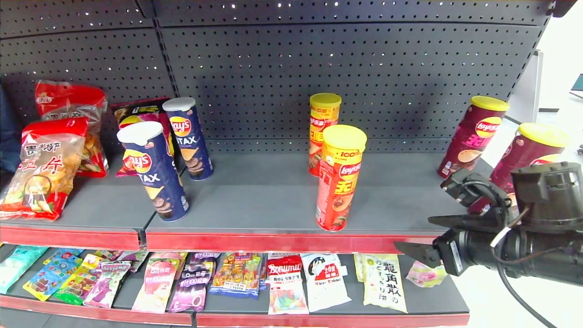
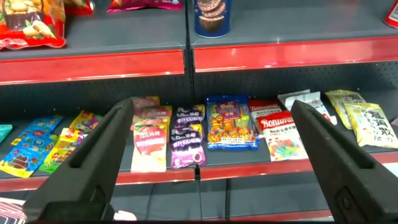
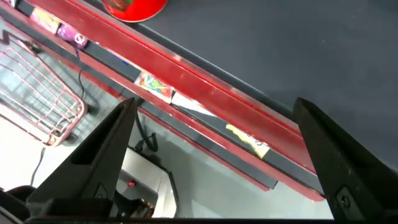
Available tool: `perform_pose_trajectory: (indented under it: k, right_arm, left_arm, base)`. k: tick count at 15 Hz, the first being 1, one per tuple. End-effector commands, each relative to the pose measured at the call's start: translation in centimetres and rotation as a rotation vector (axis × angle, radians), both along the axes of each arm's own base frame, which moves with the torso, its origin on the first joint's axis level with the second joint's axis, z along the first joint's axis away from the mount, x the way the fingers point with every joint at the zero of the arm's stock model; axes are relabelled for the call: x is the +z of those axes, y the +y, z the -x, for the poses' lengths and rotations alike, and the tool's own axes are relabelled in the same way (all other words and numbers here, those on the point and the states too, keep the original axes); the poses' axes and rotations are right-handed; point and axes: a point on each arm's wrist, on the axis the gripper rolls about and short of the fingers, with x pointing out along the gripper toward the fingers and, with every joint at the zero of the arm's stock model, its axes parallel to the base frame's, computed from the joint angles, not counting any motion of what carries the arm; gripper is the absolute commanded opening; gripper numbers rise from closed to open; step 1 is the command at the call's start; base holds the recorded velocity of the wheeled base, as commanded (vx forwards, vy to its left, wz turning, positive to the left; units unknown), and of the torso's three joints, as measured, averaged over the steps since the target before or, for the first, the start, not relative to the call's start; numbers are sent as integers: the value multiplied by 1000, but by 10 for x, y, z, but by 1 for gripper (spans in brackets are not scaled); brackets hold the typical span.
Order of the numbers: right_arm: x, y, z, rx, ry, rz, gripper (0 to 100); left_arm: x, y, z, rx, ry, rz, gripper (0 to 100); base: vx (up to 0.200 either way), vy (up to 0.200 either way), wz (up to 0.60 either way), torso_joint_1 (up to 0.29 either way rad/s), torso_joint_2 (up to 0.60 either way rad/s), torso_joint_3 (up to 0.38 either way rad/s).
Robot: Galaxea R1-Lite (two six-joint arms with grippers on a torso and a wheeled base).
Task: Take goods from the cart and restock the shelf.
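Right tool (image 1: 415, 235): fingers apart, empty, near the red-edged grey shelf's (image 1: 282, 241) right end
Left tool (image 2: 211, 107): apart, empty
Shelf middle: upright red-and-yellow crisp tube (image 1: 339, 180)

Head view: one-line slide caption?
Open, empty right gripper by the upper shelf of chip cans; snack packets below.

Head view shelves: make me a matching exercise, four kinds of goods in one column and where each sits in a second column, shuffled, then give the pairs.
Goods:
1. blue cans
2. maroon cans
3. flat packets
4. red snack bags

Places:
A. lying on the lower shelf
B. far left end of the upper shelf
C. right end of the upper shelf
D. standing on the upper shelf, left of the middle

Pairs: 1-D, 2-C, 3-A, 4-B.
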Motion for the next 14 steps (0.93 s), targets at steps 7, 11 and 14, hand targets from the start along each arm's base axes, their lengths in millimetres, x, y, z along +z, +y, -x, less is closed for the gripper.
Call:
perform_pose_trajectory:
  k: [7, 11, 14]
  right_arm:
    - [-6, 23, -59, -57, 15, 13, 100]
    - [-6, 29, -73, -58, 8, 11, 100]
    - [-14, 33, -84, -63, -5, 11, 100]
  left_arm:
    - [0, 0, 0, 0, 3, -1, 100]
    - [0, 0, 0, 0, 3, -1, 100]
    - [0, 0, 0, 0, 3, -1, 100]
  base:
    - [0, 0, 0, 0, 0, 0]
    - [0, 0, 0, 0, 0, 0]
    - [0, 0, 0, 0, 0, 0]
